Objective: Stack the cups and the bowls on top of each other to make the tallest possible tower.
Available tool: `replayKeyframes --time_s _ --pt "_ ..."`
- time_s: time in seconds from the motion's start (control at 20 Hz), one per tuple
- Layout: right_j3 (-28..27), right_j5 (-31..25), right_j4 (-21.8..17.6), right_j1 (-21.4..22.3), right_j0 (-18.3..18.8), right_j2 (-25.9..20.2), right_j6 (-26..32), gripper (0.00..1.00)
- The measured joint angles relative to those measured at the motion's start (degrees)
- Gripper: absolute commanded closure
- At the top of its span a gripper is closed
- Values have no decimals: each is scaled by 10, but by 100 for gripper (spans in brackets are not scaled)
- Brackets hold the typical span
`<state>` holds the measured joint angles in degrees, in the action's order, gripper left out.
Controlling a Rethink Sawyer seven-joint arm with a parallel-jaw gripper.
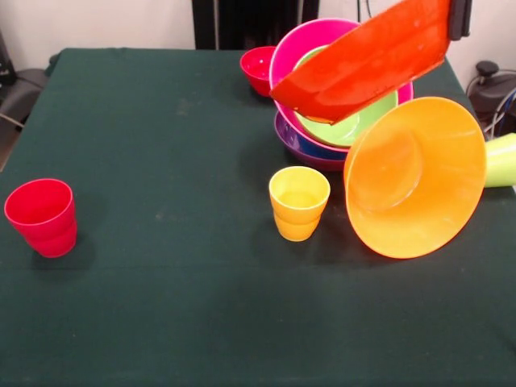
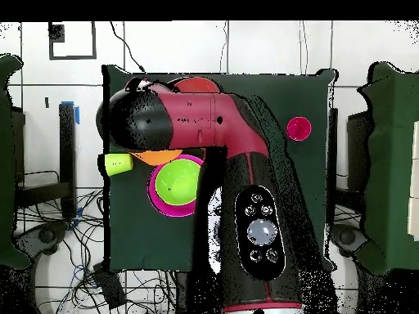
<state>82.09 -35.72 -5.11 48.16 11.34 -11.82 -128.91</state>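
We have four bowls nested in the tower [image 1: 322, 145] at the table's [image 1: 161, 306] far side. The hand [image 1: 458, 20] pinches the red-orange bowl [image 1: 367, 60] above it; light orange bowl [image 1: 415, 177], small red bowl [image 1: 258, 68] and three cups remain.

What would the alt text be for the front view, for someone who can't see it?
A red-orange bowl hangs tilted above a leaning pile of pink, lime green and purple bowls on a dark green table. A light orange bowl stands on edge beside it, with yellow and red cups upright in front.
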Motion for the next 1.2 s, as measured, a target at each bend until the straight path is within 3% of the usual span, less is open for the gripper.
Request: replayKeyframes --time_s 0.55,1.2 --pt "26 0 0 -2 -1 0 0 100" --pt "72 0 0 30 -24 13 0 100"
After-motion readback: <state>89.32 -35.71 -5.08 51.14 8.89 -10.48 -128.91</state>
